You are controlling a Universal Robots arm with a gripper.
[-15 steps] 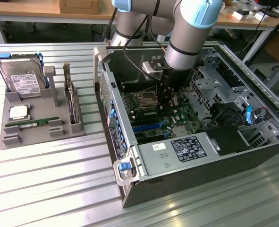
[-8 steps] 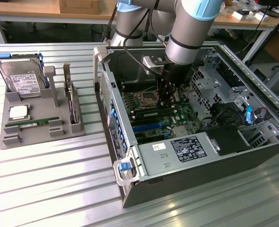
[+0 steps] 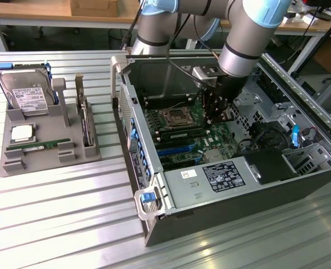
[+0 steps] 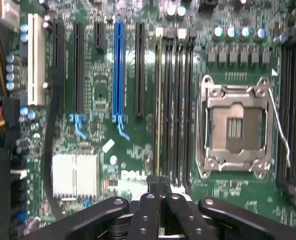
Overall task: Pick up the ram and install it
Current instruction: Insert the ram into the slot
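so the gripper (image 4: 159, 181) is pinched completely closed with nothing between the fingertips, hanging inside the open PC case (image 3: 154, 221) right over the motherboard (image 4: 127, 150). The ram (image 4: 159, 100) sits on edge in the memory slot straight below and ahead of the fingertips, with the empty black slots (image 4: 180, 105) just beside it and the bare CPU socket (image 4: 235, 127) a bit further off. Well away from the gripper, outside the case, there's a grey parts tray (image 3: 19, 162) holding a hard drive (image 3: 24, 92) and another green stick (image 3: 37, 145)
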